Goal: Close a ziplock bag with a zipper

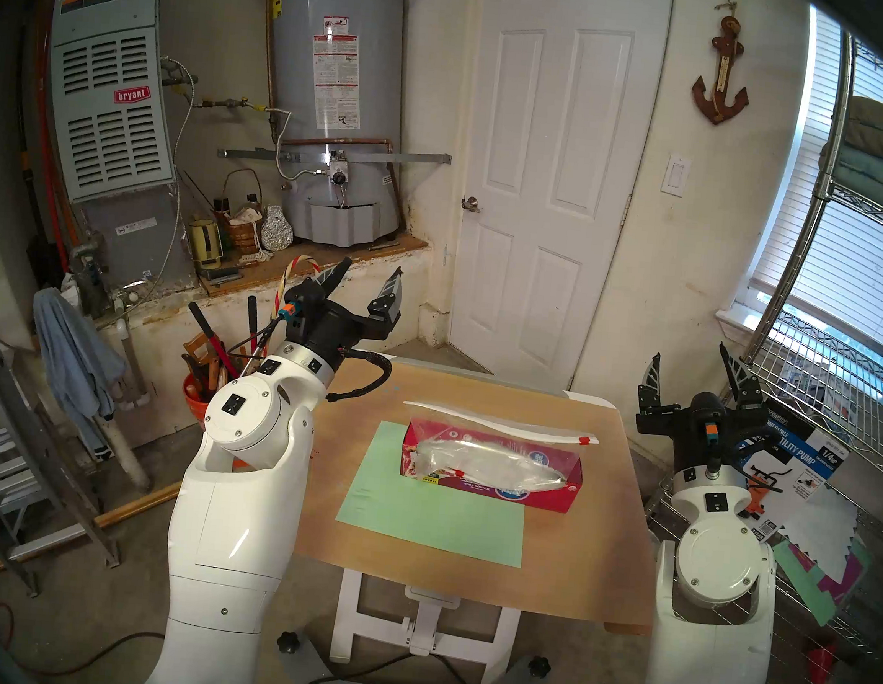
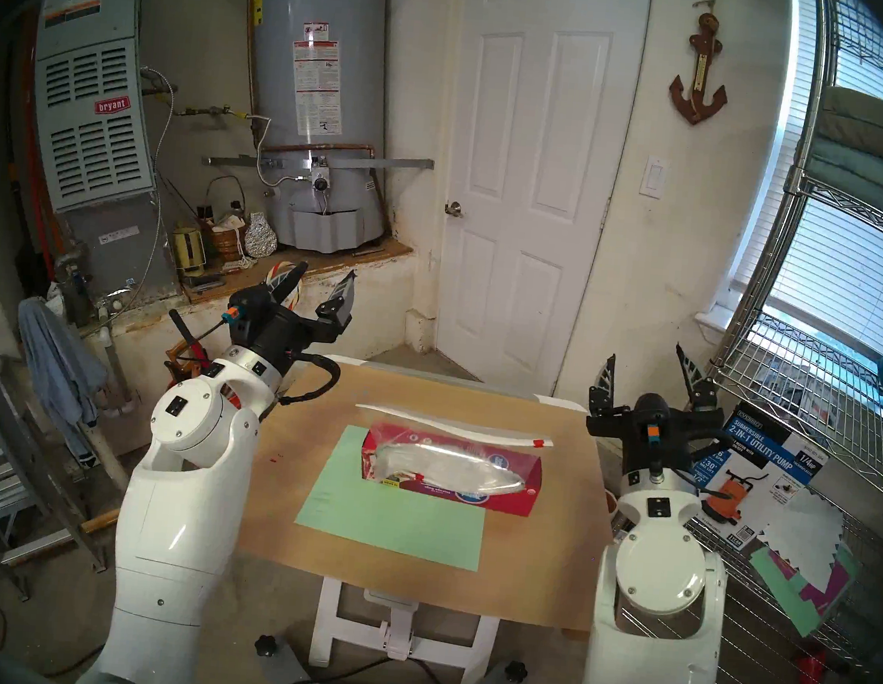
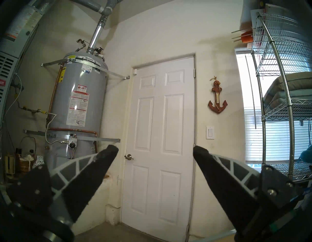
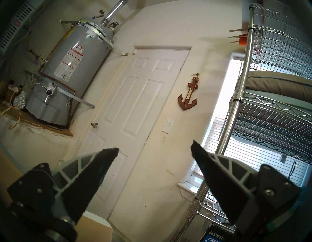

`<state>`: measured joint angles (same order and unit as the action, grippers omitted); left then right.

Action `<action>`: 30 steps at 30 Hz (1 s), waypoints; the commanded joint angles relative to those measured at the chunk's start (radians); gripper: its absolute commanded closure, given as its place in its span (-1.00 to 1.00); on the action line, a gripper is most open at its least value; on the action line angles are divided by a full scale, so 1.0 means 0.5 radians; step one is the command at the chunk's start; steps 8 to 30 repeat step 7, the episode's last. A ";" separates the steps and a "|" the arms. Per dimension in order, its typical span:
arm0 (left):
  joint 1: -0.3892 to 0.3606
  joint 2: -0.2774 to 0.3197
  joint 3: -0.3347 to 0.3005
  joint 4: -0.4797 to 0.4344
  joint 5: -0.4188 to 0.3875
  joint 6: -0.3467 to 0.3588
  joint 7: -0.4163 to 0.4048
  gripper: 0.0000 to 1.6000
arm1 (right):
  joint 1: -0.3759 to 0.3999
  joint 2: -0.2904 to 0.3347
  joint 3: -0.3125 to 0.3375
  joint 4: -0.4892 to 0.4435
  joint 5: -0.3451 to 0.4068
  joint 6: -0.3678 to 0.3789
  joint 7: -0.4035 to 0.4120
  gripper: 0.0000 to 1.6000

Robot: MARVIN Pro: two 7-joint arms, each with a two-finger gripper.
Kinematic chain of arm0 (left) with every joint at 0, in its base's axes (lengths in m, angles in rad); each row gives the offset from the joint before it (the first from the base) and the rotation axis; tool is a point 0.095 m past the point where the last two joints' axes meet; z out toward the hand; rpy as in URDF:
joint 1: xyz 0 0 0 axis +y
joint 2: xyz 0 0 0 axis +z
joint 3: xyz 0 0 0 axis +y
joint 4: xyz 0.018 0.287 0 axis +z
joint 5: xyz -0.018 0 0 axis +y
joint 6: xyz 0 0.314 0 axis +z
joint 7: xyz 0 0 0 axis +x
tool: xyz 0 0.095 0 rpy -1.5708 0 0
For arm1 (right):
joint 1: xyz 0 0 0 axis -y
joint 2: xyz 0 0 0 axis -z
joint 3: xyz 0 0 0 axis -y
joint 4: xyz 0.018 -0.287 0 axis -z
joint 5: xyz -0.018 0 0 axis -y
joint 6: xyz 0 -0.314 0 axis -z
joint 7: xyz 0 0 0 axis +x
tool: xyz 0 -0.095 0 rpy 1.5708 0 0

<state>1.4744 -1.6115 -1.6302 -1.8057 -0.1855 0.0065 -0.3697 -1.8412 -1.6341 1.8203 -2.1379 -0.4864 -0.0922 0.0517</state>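
Garage-type room w/ a tan table (image 1: 561, 530) at frame center. Head left view: you've got the ziplock bag (image 1: 494, 444) draped over a red box (image 1: 496, 484) mid-table, its zipper (image 1: 496, 424) strip along the upper edge, red slider at the right end. Left gripper (image 1: 367, 279) up at center-left, right gripper (image 1: 690, 368) at right, both spread wide, empty, well apart from the bag. Head right view: same layout, green sheet (image 2: 392, 510) under the box. Wrist views: no table contents, only door (image 3: 160, 143), water heater (image 4: 70, 71) past spread fingers.
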 commanded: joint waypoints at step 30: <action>-0.028 -0.003 0.004 -0.046 0.009 -0.010 0.004 -1.00 | 0.018 0.006 -0.014 -0.039 -0.004 -0.018 -0.006 -1.00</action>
